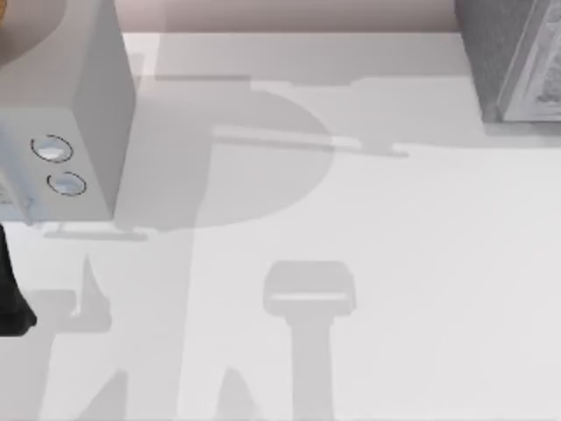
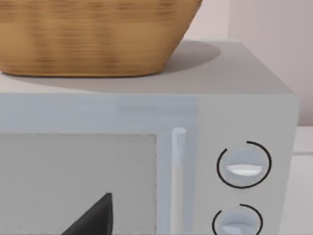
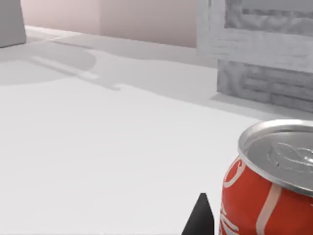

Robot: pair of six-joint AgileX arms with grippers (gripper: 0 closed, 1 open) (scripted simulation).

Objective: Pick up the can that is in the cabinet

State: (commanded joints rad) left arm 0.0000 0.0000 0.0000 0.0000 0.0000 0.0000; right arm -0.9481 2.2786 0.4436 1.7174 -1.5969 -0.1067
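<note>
The red can [image 3: 266, 196] with a silver lid is held up very close in the right wrist view, out over the white table in front of the grey cabinet [image 3: 264, 49]. My right gripper [image 3: 230, 226] is shut on the can, with one black fingertip [image 3: 201, 219] against its side and the other hidden behind it. The cabinet [image 1: 517, 61] also stands at the table's far right corner in the top view. My left gripper [image 2: 95, 218] hangs in front of the microwave door, and its dark arm [image 1: 10, 298] shows at the left edge.
A grey microwave [image 1: 66, 132] with two round knobs [image 1: 53, 149] stands at the far left, with a wicker basket [image 2: 93, 34] on top of it. The white table [image 1: 351, 219] stretches between microwave and cabinet. A pale wall runs behind.
</note>
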